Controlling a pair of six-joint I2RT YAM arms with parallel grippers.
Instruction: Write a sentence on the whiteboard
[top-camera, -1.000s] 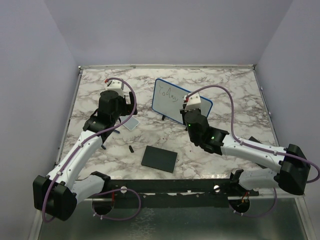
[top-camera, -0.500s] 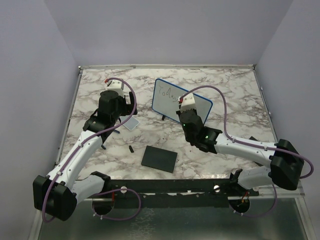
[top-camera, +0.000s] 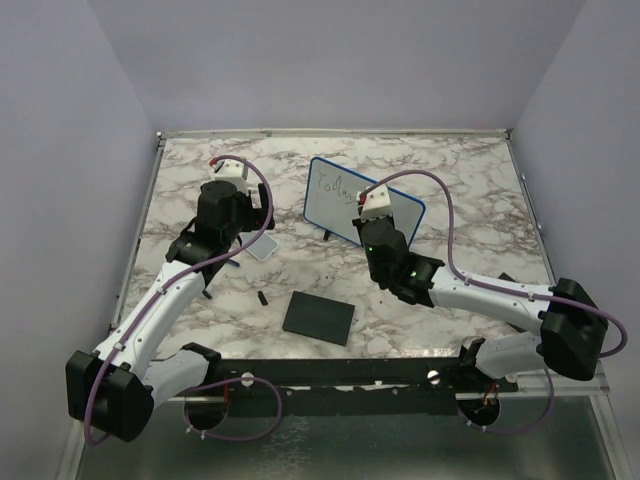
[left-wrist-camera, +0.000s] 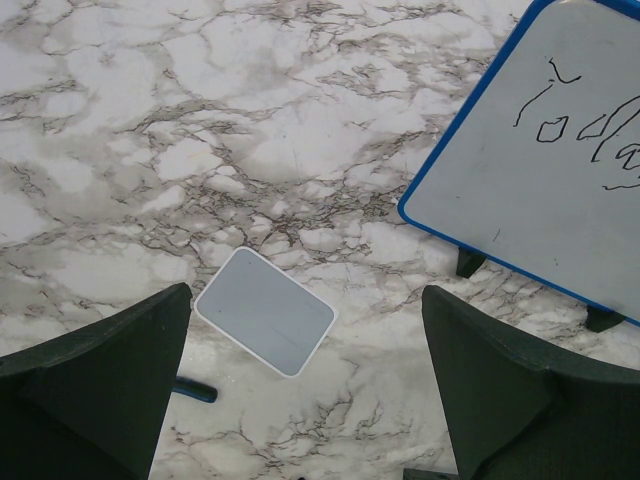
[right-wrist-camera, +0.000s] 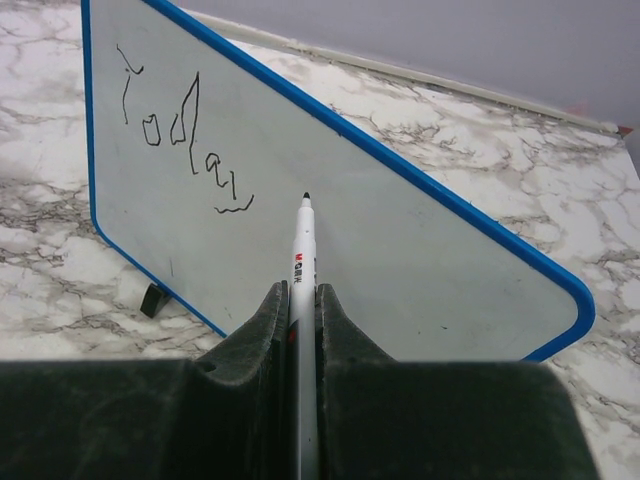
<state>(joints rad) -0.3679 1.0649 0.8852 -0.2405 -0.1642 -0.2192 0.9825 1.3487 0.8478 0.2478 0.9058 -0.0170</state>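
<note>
Shifted left since a second ago: right arm, forearm stretched low across the table (top-camera: 450, 180), wrist before the whiteboard (top-camera: 328, 188). Right gripper (right-wrist-camera: 302, 298) is clamped on a marker (right-wrist-camera: 303, 255), tip just right of the sentence (right-wrist-camera: 185, 140), which so far reads "Today". Board stands propped, far centre. Left gripper (left-wrist-camera: 305, 297) unmoved, spread wide, empty, above a grey tile (left-wrist-camera: 265, 323).

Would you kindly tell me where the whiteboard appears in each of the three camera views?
Top external: the whiteboard stands at centre, toward the far side.
Left wrist: upper right corner, cropped by the frame.
Right wrist: fills the middle, behind the marker.
Shared landmark: the handwritten "Today" on the board.
</note>
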